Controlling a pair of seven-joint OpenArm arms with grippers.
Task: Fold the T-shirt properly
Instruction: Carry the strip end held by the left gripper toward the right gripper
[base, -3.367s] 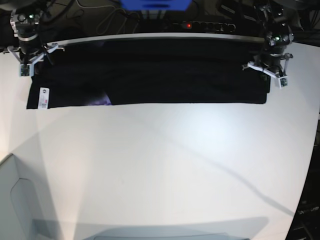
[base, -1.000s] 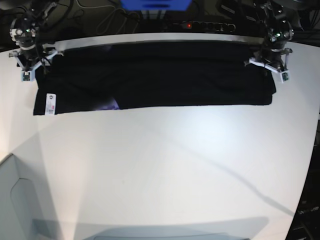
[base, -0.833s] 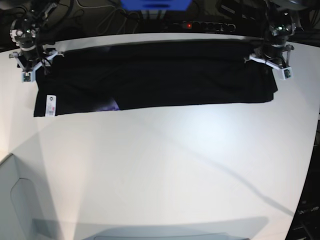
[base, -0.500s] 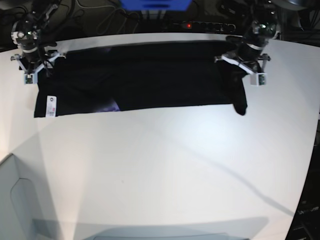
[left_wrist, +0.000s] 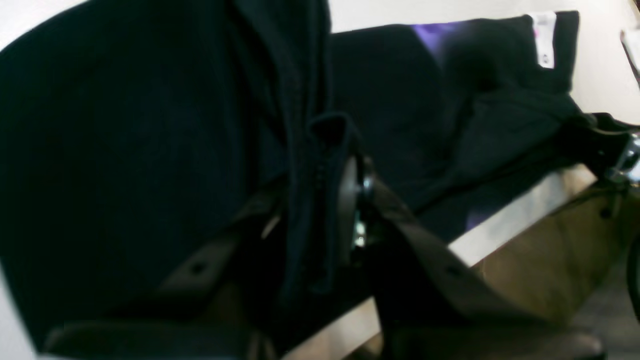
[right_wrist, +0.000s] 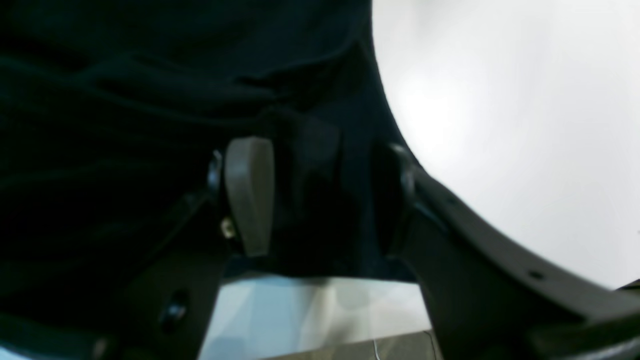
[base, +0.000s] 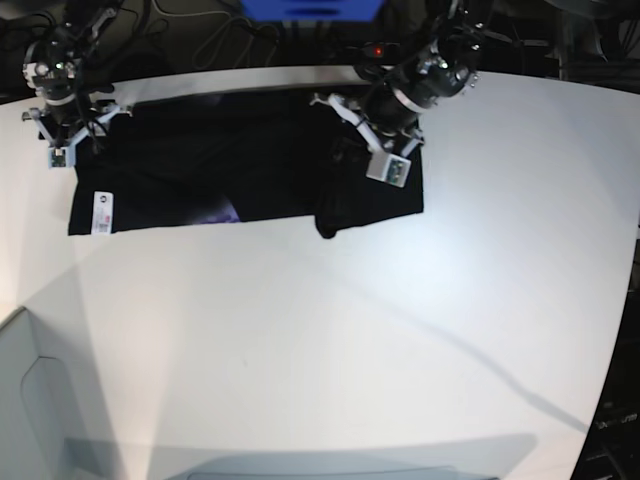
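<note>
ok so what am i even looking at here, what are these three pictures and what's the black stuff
It is a two-armed robot folding a black T-shirt on a white table. The base view looks down over the whole table. The other two views come from cameras on the wrists, looking along each end effector. The left end effector pinches one end of the shirt and holds it over the middle of the shirt. The right end effector is at the other end with cloth between its fingers, which are open. A small white tag shows near that end.
</note>
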